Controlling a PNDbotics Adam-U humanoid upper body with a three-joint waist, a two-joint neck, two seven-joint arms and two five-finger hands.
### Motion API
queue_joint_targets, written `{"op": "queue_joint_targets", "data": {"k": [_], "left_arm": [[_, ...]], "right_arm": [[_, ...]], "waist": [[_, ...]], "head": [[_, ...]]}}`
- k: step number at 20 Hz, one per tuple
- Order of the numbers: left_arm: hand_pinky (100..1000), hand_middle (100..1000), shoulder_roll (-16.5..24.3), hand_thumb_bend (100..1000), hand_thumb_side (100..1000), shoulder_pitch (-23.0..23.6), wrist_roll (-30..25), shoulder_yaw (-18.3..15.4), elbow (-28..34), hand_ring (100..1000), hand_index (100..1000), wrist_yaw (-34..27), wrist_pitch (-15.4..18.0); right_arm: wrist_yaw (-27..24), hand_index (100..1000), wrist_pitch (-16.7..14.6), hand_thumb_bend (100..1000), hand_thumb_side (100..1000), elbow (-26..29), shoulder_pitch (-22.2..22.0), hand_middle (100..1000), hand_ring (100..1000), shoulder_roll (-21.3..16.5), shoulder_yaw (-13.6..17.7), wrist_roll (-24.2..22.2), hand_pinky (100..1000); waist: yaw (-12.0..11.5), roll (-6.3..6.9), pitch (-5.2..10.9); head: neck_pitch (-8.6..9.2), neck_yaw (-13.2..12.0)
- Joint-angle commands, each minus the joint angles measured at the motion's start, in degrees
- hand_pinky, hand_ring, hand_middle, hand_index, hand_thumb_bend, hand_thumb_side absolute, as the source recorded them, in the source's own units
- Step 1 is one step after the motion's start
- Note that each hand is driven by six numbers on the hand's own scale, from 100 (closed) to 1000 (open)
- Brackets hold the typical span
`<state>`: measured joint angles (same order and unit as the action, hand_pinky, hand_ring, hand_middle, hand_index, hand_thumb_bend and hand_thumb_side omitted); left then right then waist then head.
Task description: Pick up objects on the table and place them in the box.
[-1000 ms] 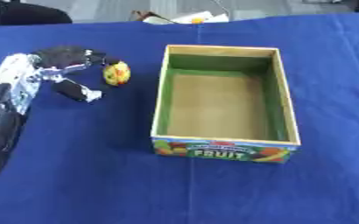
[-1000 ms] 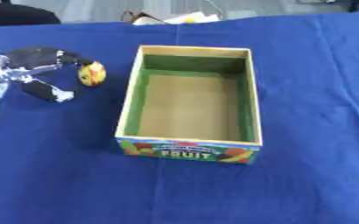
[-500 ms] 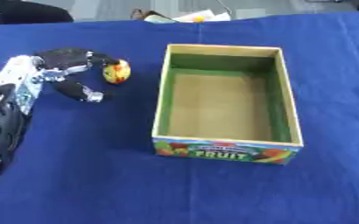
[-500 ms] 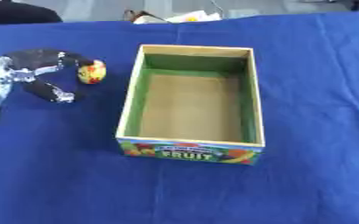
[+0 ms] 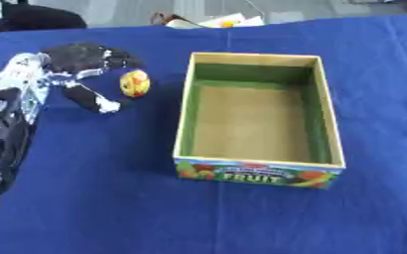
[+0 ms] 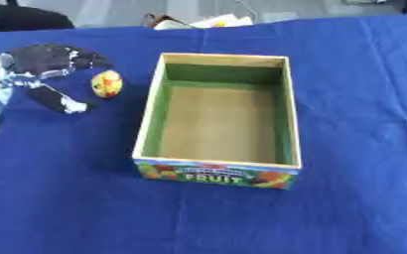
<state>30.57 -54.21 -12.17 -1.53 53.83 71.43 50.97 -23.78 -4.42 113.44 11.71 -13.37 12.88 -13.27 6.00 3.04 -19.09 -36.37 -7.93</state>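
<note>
The fruit (image 5: 135, 83) lies on the table (image 5: 111, 198) just right of the left hand (image 5: 78, 59), between its fingers (image 5: 111, 55) behind and thumb (image 5: 92, 99) in front; the box (image 5: 257, 168) stands right of the fruit, well clear of the fingers, with nothing inside.

A bench (image 5: 102, 198) draped in blue cloth carries an open cardboard box (image 5: 257, 118), its near wall printed "FRUIT", standing to the right of the left robot hand (image 5: 72, 62). A small yellow-and-red fruit-shaped object (image 5: 135, 83) lies on the cloth between that hand's spread fingers and thumb, just left of the box. Pale clutter (image 5: 220, 21) sits at the bench's far edge, beyond the hand.
</note>
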Motion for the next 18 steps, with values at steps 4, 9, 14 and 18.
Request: {"op": "queue_joint_targets", "data": {"k": [4, 9, 14, 18], "left_arm": [[692, 859, 0.18, 250, 796, -2.19, 2.17, -2.53, -2.37, 847, 1000, 3.44, 0.99], [678, 836, -0.27, 151, 783, -2.96, 4.39, -5.16, -4.91, 829, 1000, 4.48, 0.99], [648, 783, -0.41, 100, 726, -3.18, 6.56, -6.54, -5.87, 797, 1000, 4.93, 0.99], [627, 727, -0.41, 100, 707, -3.19, 8.37, -6.93, -6.0, 771, 1000, 5.08, 0.99]], "right_arm": [[0.72, 872, -0.2, 100, 1000, 1.15, 0.97, 500, 808, -0.19, -0.23, -0.84, 568], [1.17, 873, -0.29, 100, 1000, 1.15, 1.21, 500, 810, 0.18, -0.35, -1.23, 569], [1.47, 874, -0.22, 100, 1000, 1.15, 1.29, 500, 811, 0.4, -0.4, -1.44, 570], [1.56, 874, -0.22, 100, 1000, 1.15, 1.27, 500, 812, 0.51, -0.47, -1.6, 570]], "waist": [[0.46, -0.14, 0.27], [0.81, -0.23, -0.39], [0.92, -0.25, -0.63], [0.99, -0.35, -0.68]], "head": [[1.43, -0.72], [1.92, -1.11], [2.17, -1.17], [2.24, -1.28]]}}
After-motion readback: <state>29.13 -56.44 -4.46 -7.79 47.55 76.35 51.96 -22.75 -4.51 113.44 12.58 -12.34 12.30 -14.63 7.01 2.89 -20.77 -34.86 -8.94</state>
